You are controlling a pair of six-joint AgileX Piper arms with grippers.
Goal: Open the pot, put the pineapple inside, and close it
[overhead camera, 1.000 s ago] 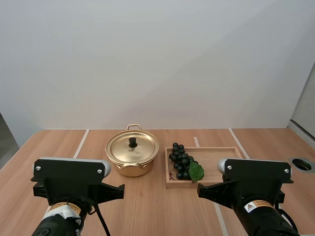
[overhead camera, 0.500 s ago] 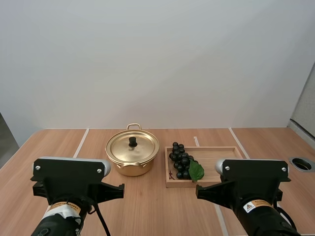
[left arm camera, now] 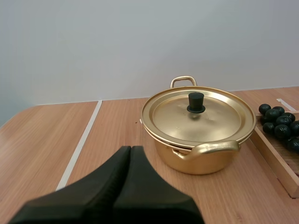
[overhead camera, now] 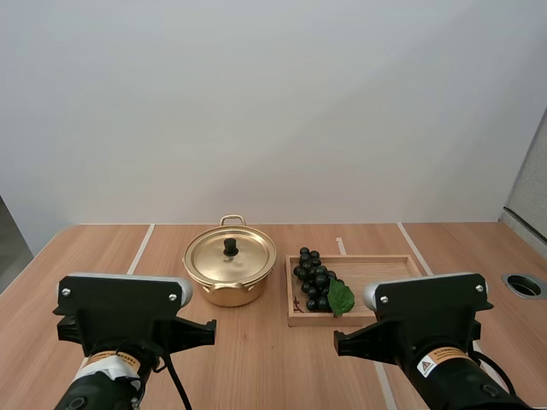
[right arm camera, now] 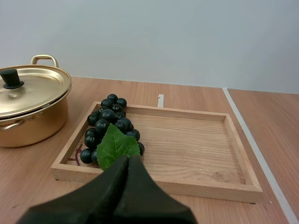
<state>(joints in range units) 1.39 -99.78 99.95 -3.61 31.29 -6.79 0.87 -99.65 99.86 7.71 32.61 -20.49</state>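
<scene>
1. Wooden table (overhead camera: 256,367), pale and crossed by thin white lines, is stretching from the robot toward a plain white wall.
2. Nearest on the left, the left gripper (left arm camera: 131,150) is hovering low over the table, short of the pot. Its two black fingers are pressing together into one wedge and gripping nothing.
3. On the right, the right gripper (right arm camera: 129,159) is hovering just before the tray's near rim. Its fingers are likewise pressing together and carrying nothing.
4. Beyond the left gripper, a gold pot (left arm camera: 201,161) is sitting on the table. Its lid (left arm camera: 219,116) is resting on top, with a black knob (left arm camera: 195,101) standing at the centre. The lid is looking thin, stiff, light and slippery, so the knob is probably the safest place to pinch.
5. Just beside the pot, on its right, a wooden tray (right arm camera: 187,140) is lying flat. The fruit here is a bunch of dark grapes (right arm camera: 110,123) rather than a pineapple, resting at the tray end nearest the pot.
6. The bunch is likely light, soft and loosely jointed, so a gentle hold around its middle is probably best.
7. A green leaf (right arm camera: 117,145) is covering part of the bunch, and the stem is hard to make out.
8. The lid is hiding the pot's inside.
</scene>
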